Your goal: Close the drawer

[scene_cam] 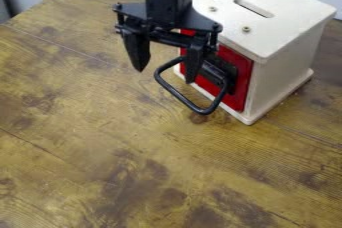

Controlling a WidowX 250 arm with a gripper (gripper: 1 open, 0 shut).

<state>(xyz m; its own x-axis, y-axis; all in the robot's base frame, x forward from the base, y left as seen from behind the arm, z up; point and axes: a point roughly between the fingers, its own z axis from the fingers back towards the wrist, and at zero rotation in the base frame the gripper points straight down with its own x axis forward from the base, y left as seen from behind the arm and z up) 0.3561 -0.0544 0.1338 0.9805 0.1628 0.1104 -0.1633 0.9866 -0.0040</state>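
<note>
The red drawer sits in the cream-white cabinet on the right, its front about flush with the cabinet face. Its black bracket and large black loop handle stick out toward the table's middle, the loop resting low near the wood. My black gripper hangs open above the handle. Its left finger is out over the table, and its right finger is in front of the drawer front, by the bracket. It holds nothing.
The wooden table stretches to the left and front of the cabinet. The cabinet top has one slot and two small screw heads. A dark edge shows at the far top left corner.
</note>
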